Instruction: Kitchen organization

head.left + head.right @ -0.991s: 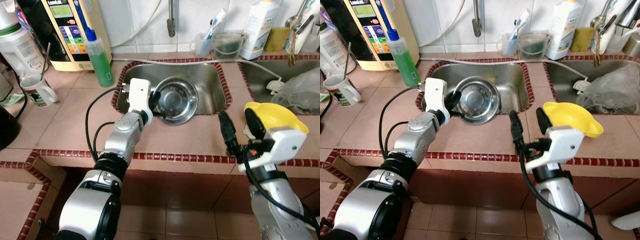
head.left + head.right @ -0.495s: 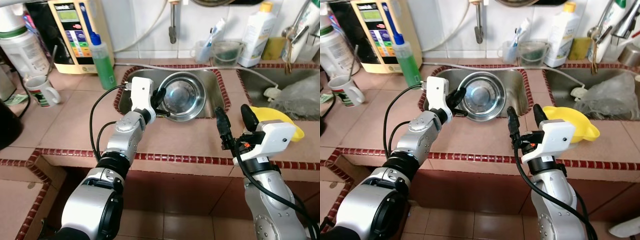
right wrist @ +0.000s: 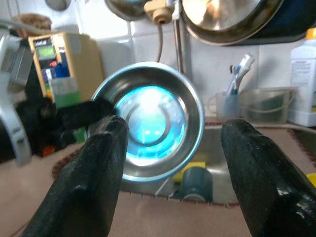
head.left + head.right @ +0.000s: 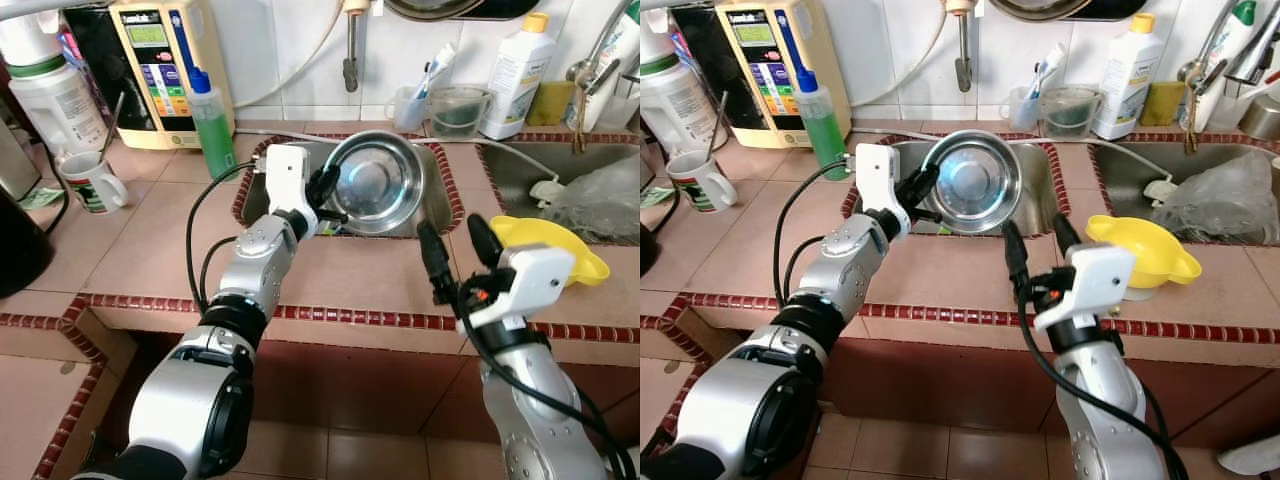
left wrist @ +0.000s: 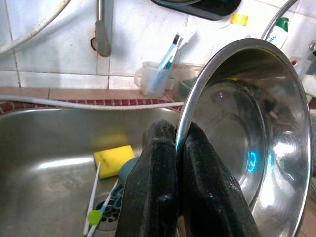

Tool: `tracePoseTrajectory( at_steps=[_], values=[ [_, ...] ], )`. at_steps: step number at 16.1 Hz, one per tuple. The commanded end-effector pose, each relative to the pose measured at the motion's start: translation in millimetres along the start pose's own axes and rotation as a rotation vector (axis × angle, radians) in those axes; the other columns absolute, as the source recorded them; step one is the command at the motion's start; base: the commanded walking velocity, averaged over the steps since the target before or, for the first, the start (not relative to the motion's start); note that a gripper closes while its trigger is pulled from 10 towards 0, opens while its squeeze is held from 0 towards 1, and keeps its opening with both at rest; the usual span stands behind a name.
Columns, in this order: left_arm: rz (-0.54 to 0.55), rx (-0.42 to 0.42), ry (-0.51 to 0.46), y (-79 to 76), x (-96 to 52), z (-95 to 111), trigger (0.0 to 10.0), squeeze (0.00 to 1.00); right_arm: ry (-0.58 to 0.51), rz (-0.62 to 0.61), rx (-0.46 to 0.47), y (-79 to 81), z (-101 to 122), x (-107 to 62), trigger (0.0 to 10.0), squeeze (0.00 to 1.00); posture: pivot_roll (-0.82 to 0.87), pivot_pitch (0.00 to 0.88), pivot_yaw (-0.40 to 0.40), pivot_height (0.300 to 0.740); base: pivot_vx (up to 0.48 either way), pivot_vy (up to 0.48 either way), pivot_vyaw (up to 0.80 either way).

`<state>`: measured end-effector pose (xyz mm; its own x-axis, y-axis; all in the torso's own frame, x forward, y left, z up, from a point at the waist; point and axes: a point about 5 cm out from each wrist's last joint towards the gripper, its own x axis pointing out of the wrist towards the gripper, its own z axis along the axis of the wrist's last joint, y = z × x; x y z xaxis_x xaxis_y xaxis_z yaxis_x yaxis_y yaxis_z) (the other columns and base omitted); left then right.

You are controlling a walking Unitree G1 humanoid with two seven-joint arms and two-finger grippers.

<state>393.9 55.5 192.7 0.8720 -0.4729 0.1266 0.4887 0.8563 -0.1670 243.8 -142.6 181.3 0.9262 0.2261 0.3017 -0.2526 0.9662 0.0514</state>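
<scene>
Left gripper (image 4: 325, 195) has the steel bowl (image 4: 373, 183) up out of the sink – lift done, placing still to do.
L gripper is clamped on the bowl's rim, bowl tilted on edge w/ its inside facing the robot, held above the sink basin (image 4: 438, 192), clear of the bottom. Right gripper (image 4: 452, 243) hovers over the tabletop (image 4: 160, 225) just in front of the sink, fingers spread wide, holding nothing, yellow funnel (image 4: 548, 245) just beside it. Left in the basin: yellow sponge (image 5: 114, 160), and what looks like a toothbrush or two near the drain – hard to tell. Judged approx. early-mid: bowl needs a home, rest of the sink bits not yet sorted.
</scene>
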Motion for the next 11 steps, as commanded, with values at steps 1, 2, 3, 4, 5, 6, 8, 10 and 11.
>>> tracePoseTrajectory(
  at_steps=[1,2,3,4,5,6,8,10,11],
  values=[
    [-0.013,0.006,-0.015,-2.0,3.5,7.4,10.0,0.0,-0.012,0.044,0.002,6.6,6.0,-1.4,10.0,0.0,-0.19,0.067,0.076,0.74,0.0,0.0,0.0],
    [-0.022,0.01,-0.017,-2.9,5.3,9.7,10.0,0.0,0.006,0.078,0.017,11.2,4.6,-6.4,10.0,0.0,-0.19,0.085,0.074,0.74,0.0,0.0,0.0],
    [-0.024,0.011,-0.018,-3.0,5.7,10.4,10.0,0.0,0.012,0.088,0.022,13.0,4.2,-8.3,10.0,0.0,-0.19,0.088,0.073,0.74,0.0,0.0,0.0],
    [-0.027,0.005,-0.018,-2.7,6.5,12.1,10.0,0.0,0.02,0.108,0.034,17.2,3.7,-12.1,10.0,0.0,-0.19,0.096,0.074,0.74,0.0,0.0,0.0],
    [-0.027,0.004,-0.018,-2.2,7.4,13.8,10.0,0.0,0.033,0.136,0.058,22.4,2.9,-16.1,10.0,0.0,-0.19,0.103,0.074,0.74,0.0,0.0,0.0],
    [-0.028,-0.004,-0.014,-2.0,8.2,15.1,10.0,0.0,0.048,0.164,0.082,27.8,2.4,-20.6,10.0,0.0,-0.19,0.119,0.076,0.74,0.0,0.0,0.0],
    [-0.036,-0.009,-0.005,-1.8,8.9,16.3,10.0,0.0,0.07,0.191,0.109,36.6,2.9,-30.5,10.0,0.0,-0.2,0.156,0.082,0.74,0.0,0.0,0.0],
    [-0.053,-0.007,0.01,-3.3,10.4,16.8,10.0,0.0,0.094,0.202,0.134,41.9,2.9,-37.2,10.0,0.0,-0.2,0.188,0.085,0.74,0.0,0.0,0.0],
    [-0.06,-0.005,0.016,-3.8,11.0,17.0,10.0,0.0,0.102,0.202,0.138,43.2,3.6,-40.0,10.0,0.0,-0.2,0.208,0.089,0.74,0.0,0.0,0.0]
  ],
)
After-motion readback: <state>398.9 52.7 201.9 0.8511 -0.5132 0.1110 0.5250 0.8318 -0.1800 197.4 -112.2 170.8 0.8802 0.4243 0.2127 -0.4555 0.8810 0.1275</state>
